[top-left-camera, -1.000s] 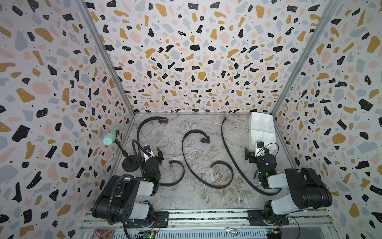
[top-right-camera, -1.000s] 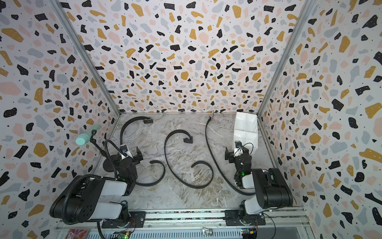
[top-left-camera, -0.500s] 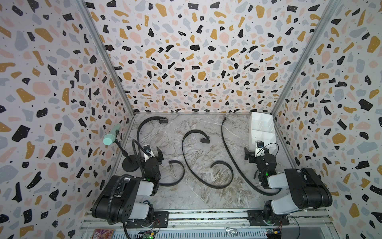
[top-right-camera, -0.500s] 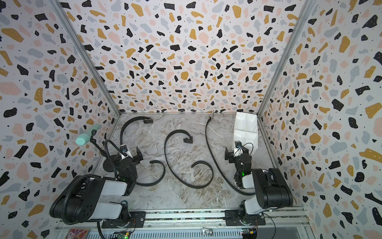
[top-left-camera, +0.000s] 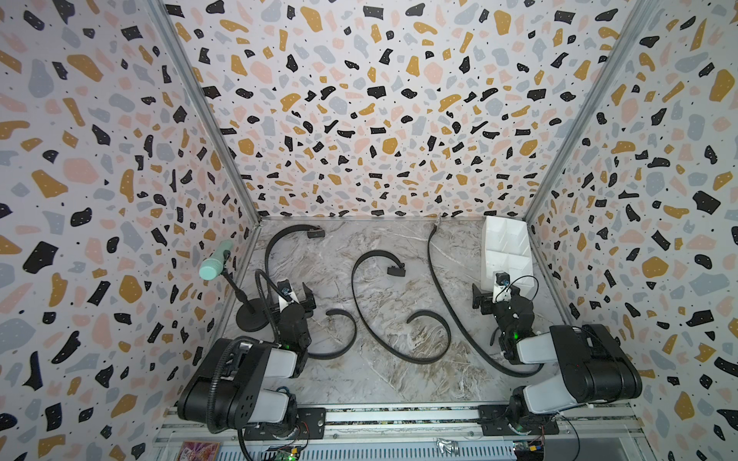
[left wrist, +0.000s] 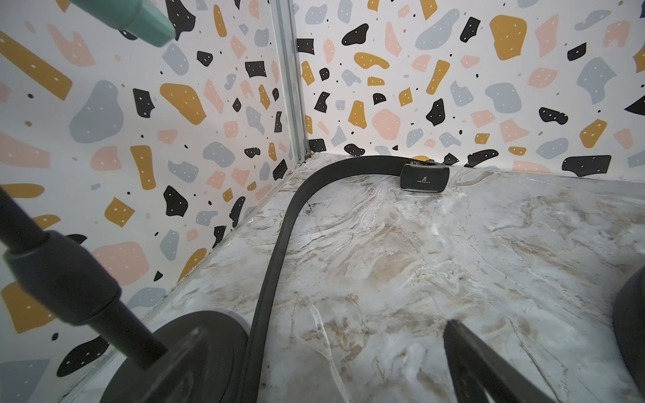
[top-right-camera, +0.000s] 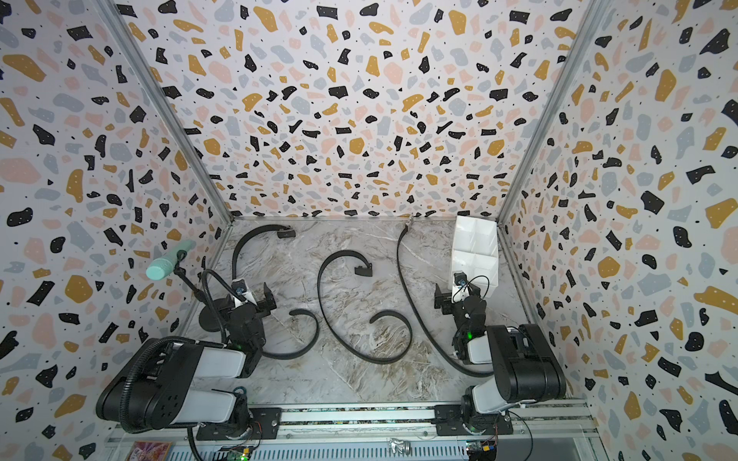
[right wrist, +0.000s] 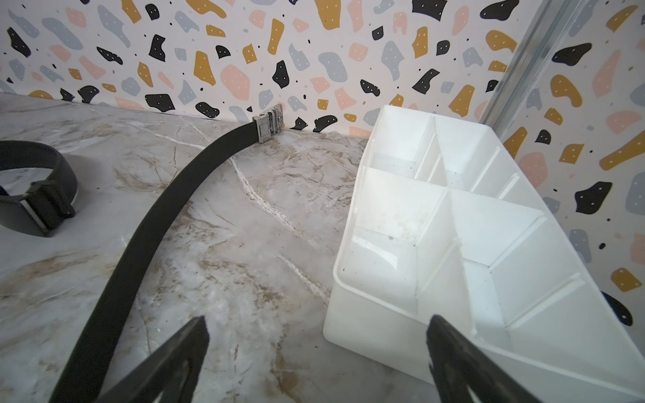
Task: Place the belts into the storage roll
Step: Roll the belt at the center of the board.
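Three black belts lie loose on the marble floor. The left belt (top-left-camera: 272, 249) (left wrist: 279, 244) has a black buckle (left wrist: 424, 178) near the back wall and passes under my open left gripper (top-left-camera: 292, 296) (left wrist: 323, 331). The middle belt (top-left-camera: 361, 307) makes an S with its buckle (right wrist: 35, 213) free. The thin belt (top-left-camera: 444, 297) (right wrist: 157, 223) ends in a silver buckle (right wrist: 268, 125). The storage roll (top-left-camera: 505, 247) (right wrist: 453, 226), a white divided box, stands empty at the back right. My right gripper (top-left-camera: 495, 294) (right wrist: 317, 321) is open at its near end, holding nothing.
A mint-green cylinder (top-left-camera: 215, 263) on a black round-based stand (top-left-camera: 251, 317) sits by the left wall, close beside my left gripper. Patterned walls close in three sides. A metal rail (top-left-camera: 399, 415) runs along the front edge.
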Robot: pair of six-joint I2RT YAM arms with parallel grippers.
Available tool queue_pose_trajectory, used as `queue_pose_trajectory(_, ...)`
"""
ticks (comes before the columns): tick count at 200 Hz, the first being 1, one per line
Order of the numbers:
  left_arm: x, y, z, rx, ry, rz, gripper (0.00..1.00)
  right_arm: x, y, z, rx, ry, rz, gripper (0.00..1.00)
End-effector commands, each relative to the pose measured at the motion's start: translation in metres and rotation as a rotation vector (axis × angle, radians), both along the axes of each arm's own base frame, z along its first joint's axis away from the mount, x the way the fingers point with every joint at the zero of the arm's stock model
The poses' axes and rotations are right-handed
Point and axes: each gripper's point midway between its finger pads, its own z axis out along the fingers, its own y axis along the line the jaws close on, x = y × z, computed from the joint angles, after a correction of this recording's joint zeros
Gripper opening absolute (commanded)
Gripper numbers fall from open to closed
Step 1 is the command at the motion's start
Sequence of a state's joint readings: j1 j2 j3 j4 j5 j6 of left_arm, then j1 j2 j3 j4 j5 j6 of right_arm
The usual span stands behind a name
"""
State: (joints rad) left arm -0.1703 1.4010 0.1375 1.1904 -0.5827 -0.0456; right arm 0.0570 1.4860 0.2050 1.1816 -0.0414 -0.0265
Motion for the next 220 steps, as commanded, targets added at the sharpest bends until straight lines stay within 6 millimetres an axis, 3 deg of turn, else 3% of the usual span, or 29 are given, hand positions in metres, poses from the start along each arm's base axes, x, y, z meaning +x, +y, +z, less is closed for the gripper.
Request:
queue_pose_trajectory(1,0.003,0.002,0.014,-0.015,-0.058,0.009,0.99,0.007,0.000,0.011,0.008,-0.034,0.003,0.99)
queue_pose_trajectory(31,0.003,0.001,0.018,-0.011,-0.068,0.006,1.00,0.006,0.001,0.014,0.010,-0.044,0.005,0.99)
queue_pose_trajectory(63,0.023,-0.006,0.034,0.015,0.039,-0.024,0.99,0.005,-0.001,0.029,0.006,-0.031,-0.029,0.99)
queue_pose_trajectory(100,0.039,-0.034,0.051,-0.072,0.118,-0.119,1.00,0.011,0.005,0.035,0.015,0.140,-0.084,0.99)
queue_pose_trajectory(117,0.048,-0.058,0.043,-0.133,0.207,-0.177,1.00,0.006,0.023,0.038,0.033,0.210,-0.050,0.99)
queue_pose_trajectory(132,0.053,-0.084,0.024,-0.177,0.325,-0.242,0.99,0.001,0.052,0.039,0.066,0.284,0.019,0.99)
queue_pose_trajectory(175,0.057,-0.156,-0.011,-0.250,0.511,-0.407,0.99,-0.036,0.133,0.014,0.115,0.536,0.211,0.99)
queue_pose_trajectory(220,0.057,-0.194,-0.050,-0.326,0.658,-0.462,0.90,-0.072,0.164,-0.012,0.193,0.721,0.288,0.96)
